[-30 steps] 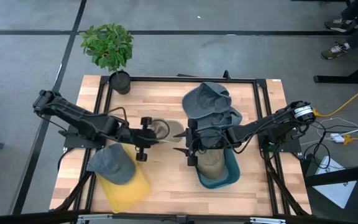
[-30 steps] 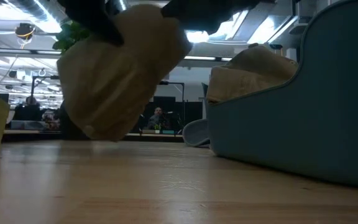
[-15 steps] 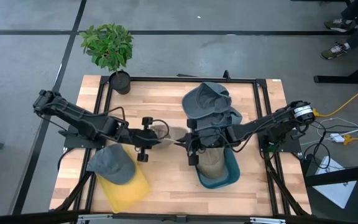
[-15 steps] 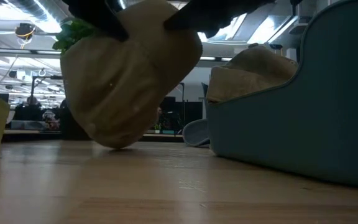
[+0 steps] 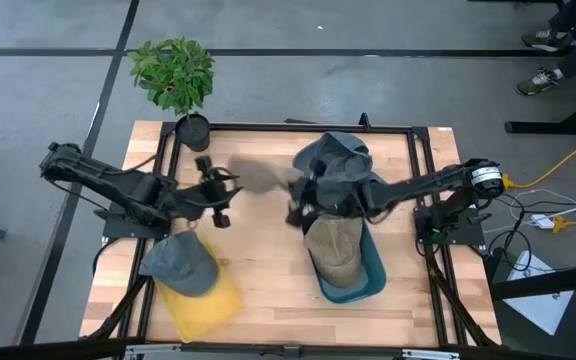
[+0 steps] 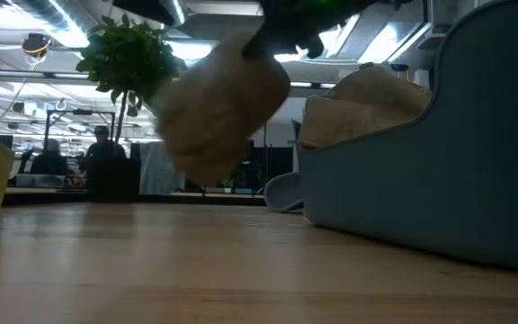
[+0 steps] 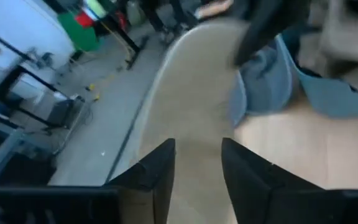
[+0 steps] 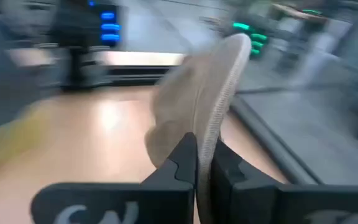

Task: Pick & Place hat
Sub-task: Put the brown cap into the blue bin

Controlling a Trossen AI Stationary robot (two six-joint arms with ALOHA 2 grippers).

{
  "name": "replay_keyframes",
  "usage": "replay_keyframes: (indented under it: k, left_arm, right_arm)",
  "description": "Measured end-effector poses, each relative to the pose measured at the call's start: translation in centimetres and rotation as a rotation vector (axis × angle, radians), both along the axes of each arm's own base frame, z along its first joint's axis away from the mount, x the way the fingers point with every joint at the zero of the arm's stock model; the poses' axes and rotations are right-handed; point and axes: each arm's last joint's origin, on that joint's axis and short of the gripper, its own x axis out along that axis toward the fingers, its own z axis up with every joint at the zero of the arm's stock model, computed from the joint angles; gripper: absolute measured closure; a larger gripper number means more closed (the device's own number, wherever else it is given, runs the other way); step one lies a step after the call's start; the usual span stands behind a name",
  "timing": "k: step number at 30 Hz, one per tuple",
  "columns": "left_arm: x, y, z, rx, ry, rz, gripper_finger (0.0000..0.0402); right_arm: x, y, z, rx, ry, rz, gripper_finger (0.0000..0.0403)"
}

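Wooden table [image 5: 268, 290] carries a potted plant [image 5: 176, 75] at the far left corner, a grey cap [image 5: 180, 262] on a yellow bin [image 5: 208, 300] near left, and a blue bin [image 5: 368, 275] with a tan cap [image 5: 333, 250] inside and grey hats [image 5: 333, 160] piled behind it. Beige hat [image 5: 253, 177] hangs off the table, mid-table between both arms; right gripper [image 5: 296, 200] has jaws pinched tight on its brim. Left gripper [image 5: 218, 195] sits just beside the hat's other end, jaws narrowly apart with hat fabric beyond their tips, though contact is unclear.
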Motion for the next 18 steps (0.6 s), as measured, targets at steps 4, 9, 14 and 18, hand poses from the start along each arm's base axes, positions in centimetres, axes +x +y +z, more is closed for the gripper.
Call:
replay_keyframes:
  k: [4,9,14,18]
  left_arm:
    - [-1.9,0.4,1.3,-0.054,-0.099,0.021,0.026]
    - [-2.9,0.1,1.6,-0.197,-0.158,-0.012,0.0257]
    - [-2.7,-0.5,1.0,-0.257,-0.109,-0.065,0.026]
    - [-2.2,-0.9,0.6,-0.255,-0.087,-0.073,0.0263]
  right_arm:
    - [-0.3,-1.3,1.5,-0.082,0.015,-0.297,0.0389]
    - [-0.9,-2.1,1.7,-0.188,0.036,-0.594,0.0389]
    - [0.4,-2.0,1.4,0.048,0.024,0.025,0.0387]
    - [0.7,-2.4,1.3,0.201,0.002,0.227,0.0387]
